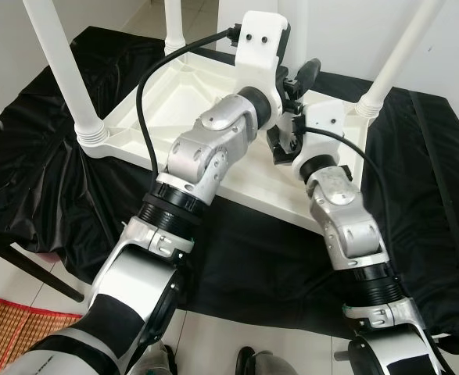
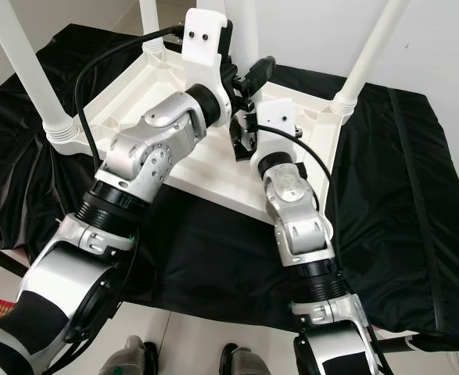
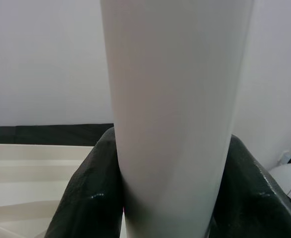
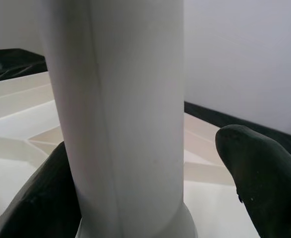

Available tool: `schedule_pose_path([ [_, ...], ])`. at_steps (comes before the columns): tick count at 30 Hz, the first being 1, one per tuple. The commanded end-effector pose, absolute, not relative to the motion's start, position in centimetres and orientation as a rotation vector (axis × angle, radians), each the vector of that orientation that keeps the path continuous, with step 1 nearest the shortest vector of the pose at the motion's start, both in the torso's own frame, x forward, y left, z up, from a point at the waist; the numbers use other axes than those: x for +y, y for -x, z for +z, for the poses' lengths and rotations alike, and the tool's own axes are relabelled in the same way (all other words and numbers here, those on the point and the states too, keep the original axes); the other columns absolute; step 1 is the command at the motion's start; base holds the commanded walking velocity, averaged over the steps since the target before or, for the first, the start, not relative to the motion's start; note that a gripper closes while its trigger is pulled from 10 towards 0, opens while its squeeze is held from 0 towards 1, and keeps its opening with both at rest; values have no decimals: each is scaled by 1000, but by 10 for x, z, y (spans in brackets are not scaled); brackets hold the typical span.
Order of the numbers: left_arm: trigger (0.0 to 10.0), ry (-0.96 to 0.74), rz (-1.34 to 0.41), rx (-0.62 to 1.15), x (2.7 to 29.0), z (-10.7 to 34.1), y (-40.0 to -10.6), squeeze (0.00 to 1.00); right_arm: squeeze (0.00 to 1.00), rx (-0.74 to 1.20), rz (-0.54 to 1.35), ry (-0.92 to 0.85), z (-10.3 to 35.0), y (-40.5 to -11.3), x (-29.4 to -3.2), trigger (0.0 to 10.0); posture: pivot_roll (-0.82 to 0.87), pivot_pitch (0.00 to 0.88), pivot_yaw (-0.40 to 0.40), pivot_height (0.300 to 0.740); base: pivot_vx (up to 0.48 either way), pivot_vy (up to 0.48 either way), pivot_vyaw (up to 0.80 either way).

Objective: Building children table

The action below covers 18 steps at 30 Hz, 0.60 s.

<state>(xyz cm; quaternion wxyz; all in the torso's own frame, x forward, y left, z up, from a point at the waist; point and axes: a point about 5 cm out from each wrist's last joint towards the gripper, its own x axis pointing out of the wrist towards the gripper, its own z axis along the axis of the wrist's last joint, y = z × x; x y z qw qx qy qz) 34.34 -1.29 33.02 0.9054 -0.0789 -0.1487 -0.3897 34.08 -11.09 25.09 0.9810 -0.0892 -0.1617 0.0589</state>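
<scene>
Table upside down on black cloth; three legs standing. Left gripper clamps fourth leg; right gripper brackets it loosely. Seating unfinished.

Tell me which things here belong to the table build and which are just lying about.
Part of the job:
- upturned white plastic table top
- white tubular table leg, held by the left gripper, with the right gripper open around it
- fitted white legs

Just lying about:
- black cloth under the table top
- red woven mat
</scene>
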Motion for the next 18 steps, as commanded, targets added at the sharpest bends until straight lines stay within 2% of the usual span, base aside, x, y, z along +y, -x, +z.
schedule_pose_path([
  [1, 10000, 160, -833, -331, -21, 334, -337, 0, 0, -340, 101, 220, 252, -342, -104, 10000, 60, 150, -22, 740, 0, 0, 0],
  [9, 10000, 170, -840, -332, -25, 335, -334, 0, 0, -343, 73, 249, 252, -342, -93, 10000, 62, 152, -26, 740, 0, 0, 0],
  [11, 10000, 169, -843, -335, -27, 335, -333, 0, 0, -339, 71, 259, 251, -342, -92, 8118, 61, 152, -26, 740, 0, 0, 0],
  [15, 10000, 157, -848, -337, -29, 334, -332, 0, 0, -340, 73, 258, 252, -342, -89, 7961, 61, 152, -26, 740, 0, 0, 0],
  [16, 10000, 151, -848, -338, -30, 334, -332, 0, 0, -343, 73, 266, 252, -342, -88, 5686, 59, 153, -25, 740, 0, 0, 0],
  [18, 10000, 146, -847, -340, -30, 333, -332, 0, 0, -348, 71, 279, 252, -341, -88, 5686, 59, 153, -25, 740, 0, 0, 0],
])
